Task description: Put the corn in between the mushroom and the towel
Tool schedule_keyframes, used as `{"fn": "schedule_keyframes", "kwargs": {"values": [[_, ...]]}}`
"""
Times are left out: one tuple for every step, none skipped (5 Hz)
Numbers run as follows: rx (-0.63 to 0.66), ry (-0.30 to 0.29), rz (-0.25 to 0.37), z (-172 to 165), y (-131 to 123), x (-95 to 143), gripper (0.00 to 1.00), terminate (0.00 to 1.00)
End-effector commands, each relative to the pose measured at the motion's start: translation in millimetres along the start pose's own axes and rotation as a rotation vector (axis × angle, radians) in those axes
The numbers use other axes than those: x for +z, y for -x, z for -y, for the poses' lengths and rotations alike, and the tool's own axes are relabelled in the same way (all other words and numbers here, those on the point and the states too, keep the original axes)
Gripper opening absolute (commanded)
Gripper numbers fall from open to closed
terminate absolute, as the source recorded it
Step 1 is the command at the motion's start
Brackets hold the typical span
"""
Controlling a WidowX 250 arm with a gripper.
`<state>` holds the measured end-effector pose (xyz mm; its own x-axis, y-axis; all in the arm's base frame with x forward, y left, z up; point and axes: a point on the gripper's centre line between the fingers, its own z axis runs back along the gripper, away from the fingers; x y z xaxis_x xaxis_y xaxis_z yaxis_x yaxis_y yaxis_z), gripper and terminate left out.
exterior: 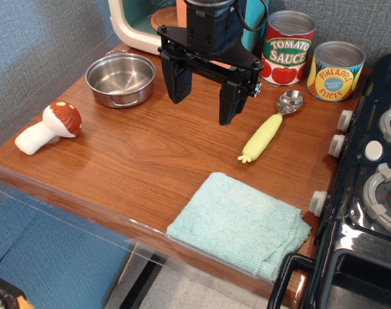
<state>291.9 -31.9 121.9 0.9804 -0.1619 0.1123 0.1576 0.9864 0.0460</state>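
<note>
The corn lies flat on the wooden table at the right, its lobed tip toward the front and its silver round head toward the cans. The mushroom lies on its side at the table's left edge, brown dotted cap to the right. The mint towel lies folded at the front right edge. My black gripper hangs open and empty above the table's back middle, just left of the corn, its right finger well clear of the corn's silver head.
A steel pot sits at the back left. A tomato sauce can and a pineapple slices can stand at the back right. A black toy stove borders the right side. A white appliance stands behind.
</note>
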Motion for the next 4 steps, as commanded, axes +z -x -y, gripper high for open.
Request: {"fn": "schedule_keyframes", "kwargs": {"values": [[0.0, 0.0, 0.0, 0.0, 0.0, 0.0, 1.0, 0.0], [0.065, -0.022, 0.034, 9.6, -34.9, -21.9, 1.0, 0.0], [0.167, -0.03, 0.036, 10.5, -64.0, -55.6, 1.0, 0.0], [0.216, -0.022, 0.039, 21.0, -86.2, -81.8, 1.0, 0.0]]}}
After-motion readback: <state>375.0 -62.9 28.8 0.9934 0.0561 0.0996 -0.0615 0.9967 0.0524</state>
